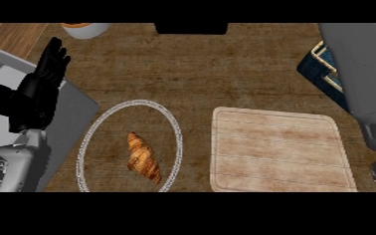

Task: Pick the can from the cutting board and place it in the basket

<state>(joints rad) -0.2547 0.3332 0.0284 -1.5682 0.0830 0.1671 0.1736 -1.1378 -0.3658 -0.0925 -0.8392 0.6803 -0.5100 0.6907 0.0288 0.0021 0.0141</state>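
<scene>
A brown, mottled tabletop [220, 69] fills the head view, and the largest thing on it is the pale wooden cutting board [279, 149] at lower right, its whole top bare: no can shows on it or anywhere else in view. Along the right edge a broad grey forearm [352, 64] comes down over the basket [321, 69], of which only a dark blue side and a strip of pale rim peek out; the right robot hand itself is out of view, so whether it holds the can, and where the can is, cannot be told (most likely it is hidden with that arm above the basket, but that is a judgement). To the left of the board lies a round plate [89, 134] with a light rim, a croissant [144, 158] resting on it. At the left edge the left robot hand [40, 89] rests with fingers straight and spread upward, holding nothing. A pale cup [86, 29] sits at the top left, cut by the frame, and a dark block [191, 28] sits at top centre. The risk from here lies in the hidden release: if the can is let go over the basket's rim rather than its inside, it could tip out onto the tabletop, and the forearm blocking the view would make that hard to check. No brand, label or writing can be read on anything.
</scene>
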